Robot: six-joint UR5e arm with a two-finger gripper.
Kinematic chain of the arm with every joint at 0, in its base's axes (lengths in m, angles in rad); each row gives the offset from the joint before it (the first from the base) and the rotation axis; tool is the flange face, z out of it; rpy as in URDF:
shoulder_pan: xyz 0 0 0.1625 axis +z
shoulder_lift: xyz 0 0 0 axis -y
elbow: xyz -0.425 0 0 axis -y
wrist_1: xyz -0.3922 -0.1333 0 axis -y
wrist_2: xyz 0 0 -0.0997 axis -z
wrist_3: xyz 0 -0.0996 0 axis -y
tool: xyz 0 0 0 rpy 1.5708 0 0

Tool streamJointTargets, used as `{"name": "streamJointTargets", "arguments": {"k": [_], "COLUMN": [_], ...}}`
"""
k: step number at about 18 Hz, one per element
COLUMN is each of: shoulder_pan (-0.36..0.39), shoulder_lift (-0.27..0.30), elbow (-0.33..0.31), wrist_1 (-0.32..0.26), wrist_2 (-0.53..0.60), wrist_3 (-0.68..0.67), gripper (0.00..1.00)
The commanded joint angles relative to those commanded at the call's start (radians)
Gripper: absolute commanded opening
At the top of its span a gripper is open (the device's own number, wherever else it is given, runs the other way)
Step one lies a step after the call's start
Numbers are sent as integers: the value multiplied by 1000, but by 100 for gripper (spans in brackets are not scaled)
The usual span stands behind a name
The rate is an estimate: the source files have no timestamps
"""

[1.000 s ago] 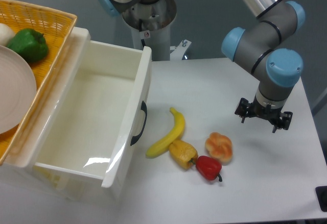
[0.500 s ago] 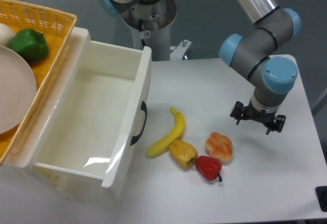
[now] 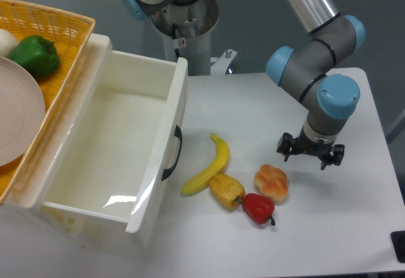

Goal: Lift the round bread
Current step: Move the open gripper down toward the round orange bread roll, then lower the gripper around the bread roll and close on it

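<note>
Gripper (image 3: 309, 154) spread above bare table (image 3: 354, 208), just up-right of round bread (image 3: 271, 183) touching red pepper (image 3: 258, 208).

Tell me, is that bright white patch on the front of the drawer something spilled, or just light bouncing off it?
In the camera view it looks like glare, not a spill: a glossy reflection on the white drawer front lip. Lighting is soft and even, the round bread and gripper cast only faint shadows on the table, and everything appears sharp.
</note>
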Motion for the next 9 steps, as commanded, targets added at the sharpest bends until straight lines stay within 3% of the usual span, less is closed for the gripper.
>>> {"name": "streamJointTargets", "arguments": {"k": [9], "shoulder_pan": [-71], "shoulder_lift": [-28], "elbow": [-6], "wrist_1": [0], "wrist_2": [2], "wrist_3": [-95], "gripper": [100]}}
